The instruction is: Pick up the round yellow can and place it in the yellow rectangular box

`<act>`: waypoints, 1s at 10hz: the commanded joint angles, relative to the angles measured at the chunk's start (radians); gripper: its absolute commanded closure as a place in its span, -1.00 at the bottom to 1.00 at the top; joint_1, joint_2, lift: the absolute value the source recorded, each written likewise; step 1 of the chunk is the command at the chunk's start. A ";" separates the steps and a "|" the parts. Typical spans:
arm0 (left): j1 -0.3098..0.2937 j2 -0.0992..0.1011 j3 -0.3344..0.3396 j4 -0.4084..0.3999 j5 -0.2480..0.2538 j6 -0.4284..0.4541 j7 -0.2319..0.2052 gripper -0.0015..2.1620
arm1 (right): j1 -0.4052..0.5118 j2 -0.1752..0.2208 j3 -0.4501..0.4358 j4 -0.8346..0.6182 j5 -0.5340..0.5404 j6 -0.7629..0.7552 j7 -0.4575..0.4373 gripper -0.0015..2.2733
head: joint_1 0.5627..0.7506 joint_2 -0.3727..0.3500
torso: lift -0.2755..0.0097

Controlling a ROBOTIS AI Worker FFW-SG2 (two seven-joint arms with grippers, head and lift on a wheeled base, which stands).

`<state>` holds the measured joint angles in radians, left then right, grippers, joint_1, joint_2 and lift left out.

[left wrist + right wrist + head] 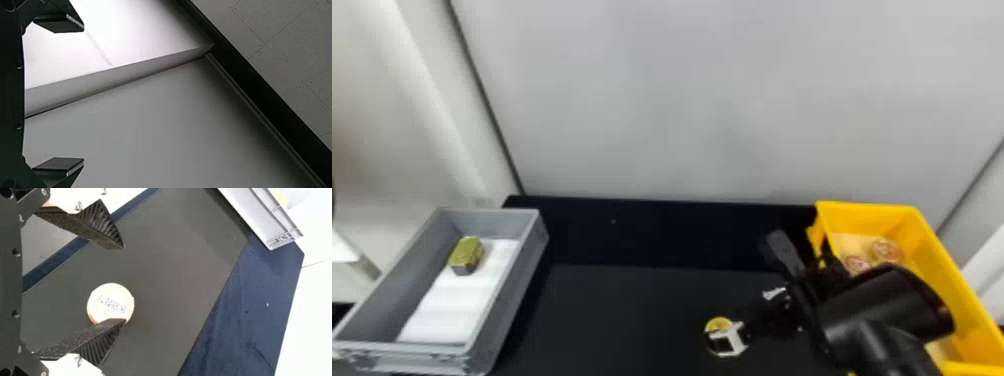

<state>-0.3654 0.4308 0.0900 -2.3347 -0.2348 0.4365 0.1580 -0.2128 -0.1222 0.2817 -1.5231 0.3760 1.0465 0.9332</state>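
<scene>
One round yellow can (718, 325) at head-view five o'clock requires the spread right tool (125, 283) centred around it before closing.

On the head view's clock face, the black table (612, 315) bore a grey crate (511, 295) at eight o'clock, the round yellow can (718, 324) at five and the yellow rectangular box (939, 265) at four.

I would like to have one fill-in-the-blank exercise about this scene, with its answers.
The right gripper is ____.
From the robot's side, the can on the table is to the ____ of the yellow box.
That box shows ____ round items.
The sheet in the grey box is ____.
Answers: open; left; two; white.
</scene>
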 commanded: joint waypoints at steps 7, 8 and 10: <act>0.003 -0.007 0.000 0.002 -0.001 -0.008 0.000 -0.92 | 0.010 0.015 0.007 0.066 -0.008 -0.050 0.009 -0.86 | 0.07 0.18 | 0.86; 0.008 -0.006 0.007 -0.002 -0.001 -0.008 0.000 -0.92 | 0.010 0.018 0.007 0.084 -0.008 -0.063 0.009 -0.86 | 0.07 0.18 | 0.86; 0.010 -0.004 0.007 -0.003 -0.001 -0.008 -0.001 -0.92 | 0.007 0.027 -0.001 0.127 -0.011 -0.103 0.009 -0.86 | 0.07 0.18 | 0.86</act>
<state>-0.3565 0.4250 0.0964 -2.3367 -0.2363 0.4282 0.1570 -0.2039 -0.1006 0.2874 -1.4243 0.3676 0.9714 0.9423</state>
